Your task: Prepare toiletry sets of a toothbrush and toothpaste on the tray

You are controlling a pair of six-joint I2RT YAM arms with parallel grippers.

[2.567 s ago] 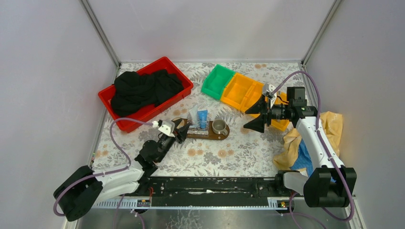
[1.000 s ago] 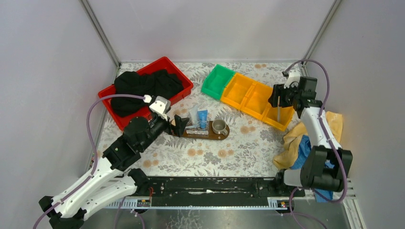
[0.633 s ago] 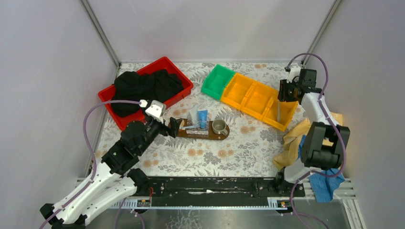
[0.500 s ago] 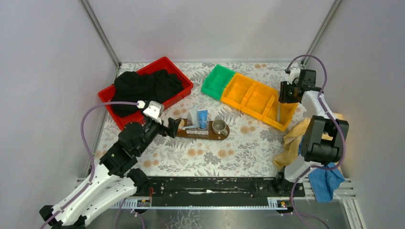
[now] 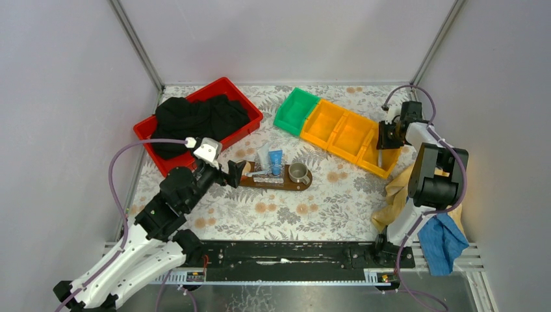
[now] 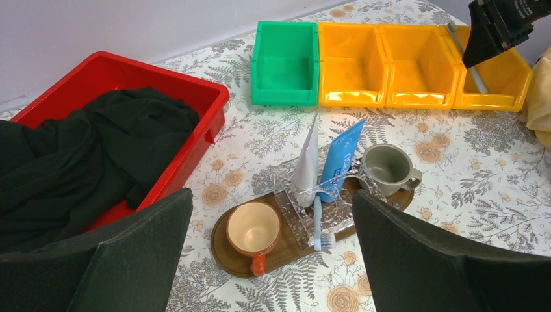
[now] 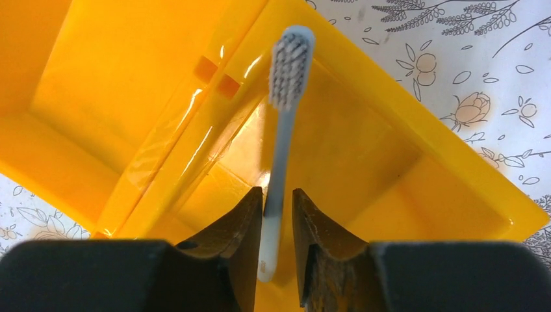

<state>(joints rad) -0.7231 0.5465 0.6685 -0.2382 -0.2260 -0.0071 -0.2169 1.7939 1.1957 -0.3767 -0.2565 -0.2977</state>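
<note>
Yellow bin (image 7: 364,149) fills the right wrist view. Over it the right gripper (image 7: 277,198) is closing on a toothbrush (image 7: 281,149), around the handle, with the bristles toward the top of the frame. In the top view this is at the right end of the bin row. The left gripper (image 6: 271,195) is spread wide and empty, hovering by the tray (image 6: 229,255) at centre. On the tray, white toothpaste (image 6: 307,162) and blue toothpaste (image 6: 338,159) stand in a clear holder (image 6: 289,214), between an orange cup (image 6: 253,229) and a grey cup (image 6: 384,169).
</note>
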